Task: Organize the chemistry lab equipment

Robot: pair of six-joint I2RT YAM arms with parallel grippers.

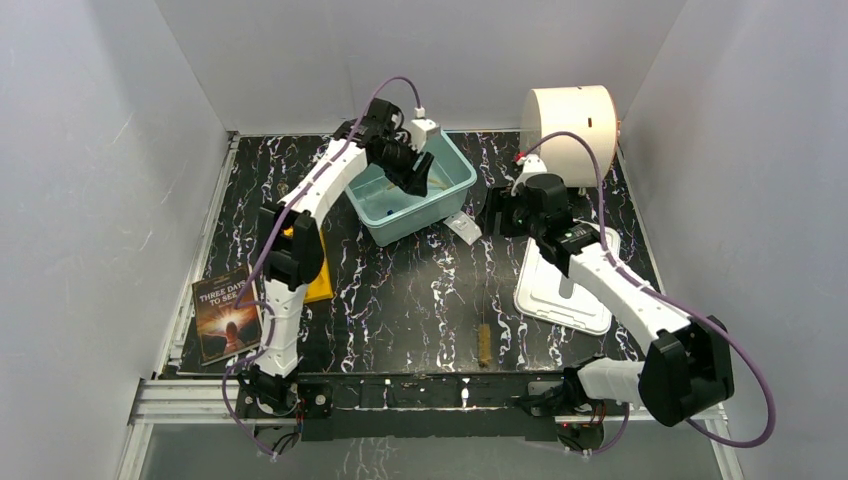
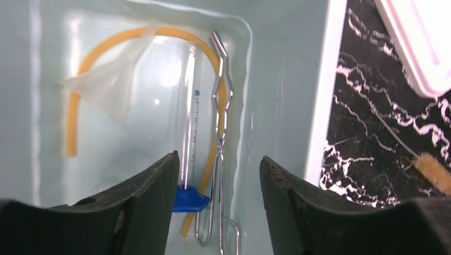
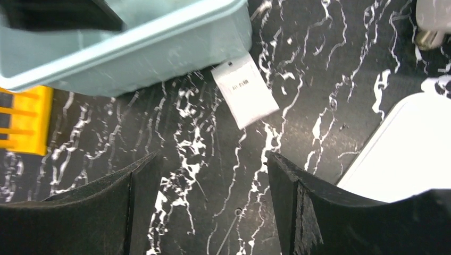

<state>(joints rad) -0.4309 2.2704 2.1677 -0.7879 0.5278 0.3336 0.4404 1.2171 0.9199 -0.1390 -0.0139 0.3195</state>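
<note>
My left gripper (image 1: 415, 172) hangs open and empty over the pale teal bin (image 1: 455, 195). In the left wrist view, past my open gripper (image 2: 218, 178), the bin (image 2: 319, 106) holds a tan rubber tube (image 2: 72, 106), a clear funnel (image 2: 106, 85), a graduated glass tube (image 2: 191, 106) on a blue cap (image 2: 189, 201), and metal tongs (image 2: 220, 106). The brown bristle brush (image 1: 483, 342) lies on the table near the front; its bristles show in the left wrist view (image 2: 433, 170). My right gripper (image 1: 500, 215) is open and empty above the table (image 3: 213, 180), over the brush's wire loop end (image 3: 237, 212).
A small white label packet (image 1: 463, 228) lies by the bin's right corner, also in the right wrist view (image 3: 244, 87). A white lid (image 1: 565, 285) lies at the right, a big white cylinder (image 1: 570, 130) at the back right. A book (image 1: 225, 312) and a yellow item (image 1: 318, 280) lie at the left.
</note>
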